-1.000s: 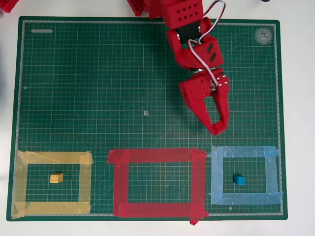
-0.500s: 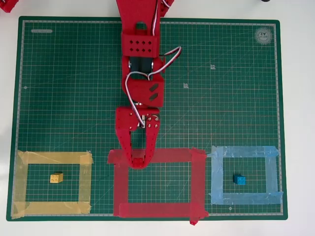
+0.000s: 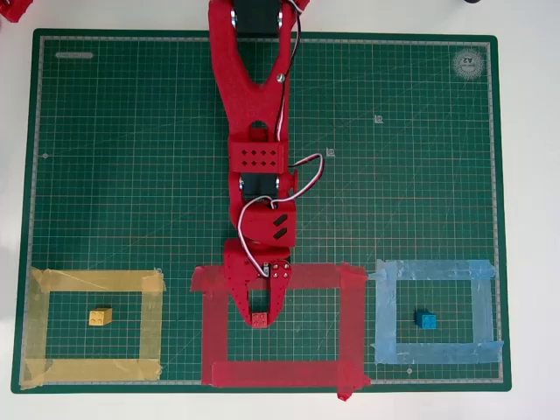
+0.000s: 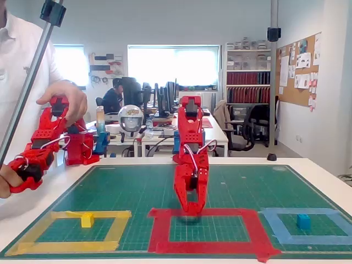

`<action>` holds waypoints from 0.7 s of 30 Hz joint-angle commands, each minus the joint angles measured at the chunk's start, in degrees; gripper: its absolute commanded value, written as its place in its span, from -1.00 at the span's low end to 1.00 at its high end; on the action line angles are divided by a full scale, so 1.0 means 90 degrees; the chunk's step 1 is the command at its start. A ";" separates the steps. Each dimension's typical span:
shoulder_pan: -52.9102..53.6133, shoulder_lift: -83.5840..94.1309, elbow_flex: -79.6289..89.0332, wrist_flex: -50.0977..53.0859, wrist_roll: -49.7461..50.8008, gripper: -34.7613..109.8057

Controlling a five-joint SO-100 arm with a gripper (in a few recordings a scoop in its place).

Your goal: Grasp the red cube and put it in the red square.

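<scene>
Overhead view: the red cube (image 3: 261,319) sits between the fingertips of the gripper (image 3: 260,318), closed on it, inside the red square (image 3: 353,324) near its top strip. Fixed view: the gripper (image 4: 192,209) holds the cube; its tips are low over the green mat (image 4: 121,187).

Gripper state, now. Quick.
Gripper: shut on the red cube, held inside the red square.

three cubes (image 3: 261,318), three tape squares (image 3: 354,324)
</scene>
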 commanded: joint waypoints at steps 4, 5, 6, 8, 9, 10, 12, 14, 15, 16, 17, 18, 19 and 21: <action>-0.0225 0.0264 0.0098 -0.0078 -0.0098 -0.54; -0.0244 0.0293 0.0205 -0.0078 -0.0098 -0.54; -0.0273 0.0303 0.0293 -0.0078 -0.0098 -0.54; -0.0293 0.0303 0.0439 -0.0078 -0.0098 -0.54; -0.0313 0.0293 0.0498 -0.0068 -0.0098 -0.54; -0.0342 0.0264 0.0547 -0.0068 -0.0098 -0.54; -0.0410 0.0254 0.0635 -0.0059 -0.0098 -0.53; -0.0469 0.0215 0.0625 -0.0029 -0.0088 -0.53; -0.0488 0.0205 0.0625 -0.0029 -0.0088 -0.53; -0.0508 0.0205 0.0615 -0.0029 -0.0088 -0.53; -0.0518 0.0205 0.0625 -0.0029 -0.0088 -0.53; -0.0518 0.0205 0.0625 -0.0029 -0.0088 -0.53; -0.0518 0.0205 0.0625 -0.0029 -0.0088 -0.53; -0.0508 0.0205 0.0615 -0.0029 -0.0088 -0.53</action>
